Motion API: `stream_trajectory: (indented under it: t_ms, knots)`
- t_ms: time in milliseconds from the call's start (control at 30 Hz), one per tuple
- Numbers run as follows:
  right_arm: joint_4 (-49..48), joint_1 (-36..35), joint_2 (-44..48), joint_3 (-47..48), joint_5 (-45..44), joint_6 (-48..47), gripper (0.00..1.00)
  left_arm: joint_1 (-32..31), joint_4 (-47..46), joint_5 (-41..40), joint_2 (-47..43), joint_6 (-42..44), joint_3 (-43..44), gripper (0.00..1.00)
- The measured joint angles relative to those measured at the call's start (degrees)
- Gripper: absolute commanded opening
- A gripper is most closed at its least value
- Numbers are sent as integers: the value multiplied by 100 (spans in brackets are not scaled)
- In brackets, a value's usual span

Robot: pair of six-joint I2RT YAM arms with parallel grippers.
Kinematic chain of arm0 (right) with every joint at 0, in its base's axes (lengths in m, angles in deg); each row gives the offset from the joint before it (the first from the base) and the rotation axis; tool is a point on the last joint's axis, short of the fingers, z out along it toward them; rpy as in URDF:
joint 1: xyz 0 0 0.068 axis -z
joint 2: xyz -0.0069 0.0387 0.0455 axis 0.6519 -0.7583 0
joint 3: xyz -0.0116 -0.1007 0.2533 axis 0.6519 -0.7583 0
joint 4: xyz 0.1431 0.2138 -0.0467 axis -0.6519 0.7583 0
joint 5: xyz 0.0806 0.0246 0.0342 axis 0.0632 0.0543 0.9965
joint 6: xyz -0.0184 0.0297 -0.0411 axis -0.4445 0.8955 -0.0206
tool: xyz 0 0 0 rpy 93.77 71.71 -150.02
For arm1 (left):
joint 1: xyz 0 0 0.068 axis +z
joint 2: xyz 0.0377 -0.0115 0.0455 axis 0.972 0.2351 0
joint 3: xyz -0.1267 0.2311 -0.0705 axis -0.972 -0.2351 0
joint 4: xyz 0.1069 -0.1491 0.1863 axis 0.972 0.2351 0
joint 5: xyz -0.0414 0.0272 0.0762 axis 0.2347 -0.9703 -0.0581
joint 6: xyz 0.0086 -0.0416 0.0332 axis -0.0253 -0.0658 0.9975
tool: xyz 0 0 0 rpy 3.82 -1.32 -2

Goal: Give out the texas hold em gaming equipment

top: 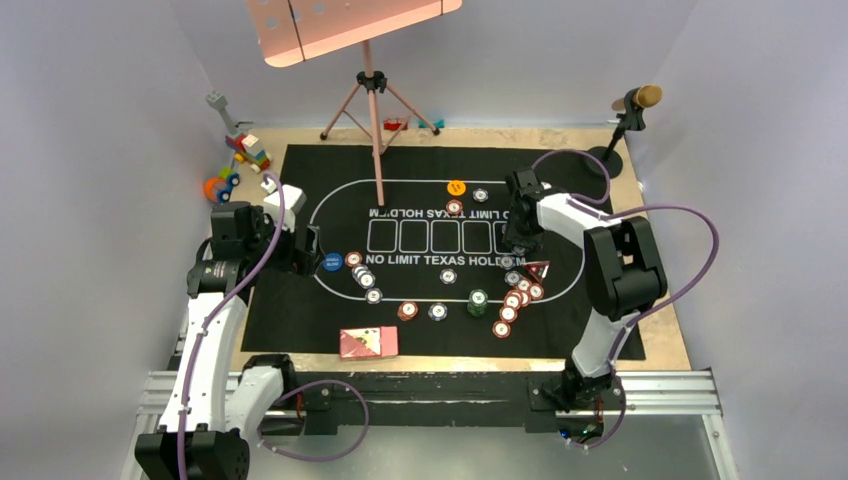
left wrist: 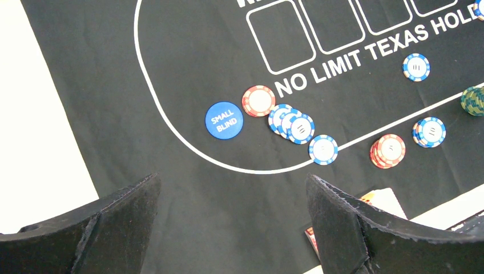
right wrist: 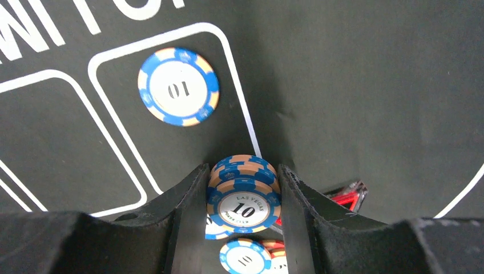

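My right gripper [right wrist: 242, 170] is shut on a small stack of blue "10" poker chips [right wrist: 244, 194] and holds it just above the black mat, over more chips [right wrist: 245, 260]. In the top view this gripper [top: 520, 245] is by the right end of the card boxes. A single blue chip [right wrist: 178, 85] lies in the last card box. My left gripper [left wrist: 233, 182] is open and empty over the mat's left side, near the blue Small Blind button [left wrist: 224, 120], a red chip [left wrist: 258, 100] and overlapping blue chips [left wrist: 291, 123]. The orange button [top: 456, 187] lies at the far side. The card box [top: 368, 342] lies at the near edge.
Red, blue and green chip stacks [top: 512, 300] crowd the mat's right front. A small red and clear piece [right wrist: 345, 197] lies beside my right fingers. A pink stand [top: 372, 100] rises from the mat's far side. Toy blocks [top: 240, 160] lie at the far left, a microphone stand [top: 625, 130] at the far right.
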Motion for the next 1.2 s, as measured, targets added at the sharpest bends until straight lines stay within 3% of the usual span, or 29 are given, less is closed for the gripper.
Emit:
stream_trajectory:
  t_ms: [200,400,767,1033,1200]
  knots:
    - [-116,15,-131,122,57,9,46,0,0,0,-2,0,0,100]
    - [-142,24,-59,52,61,26,57,0,0,0,-2,0,0,100]
    - [155,-79,498,407,-46,-37,57,0,0,0,0,0,0,100]
    - [39,-129,-531,1589,-232,-192,49,0,0,0,0,0,0,100]
    - [70,-129,-1080,1803,-337,-243,43,0,0,-2,-2,0,0,100]
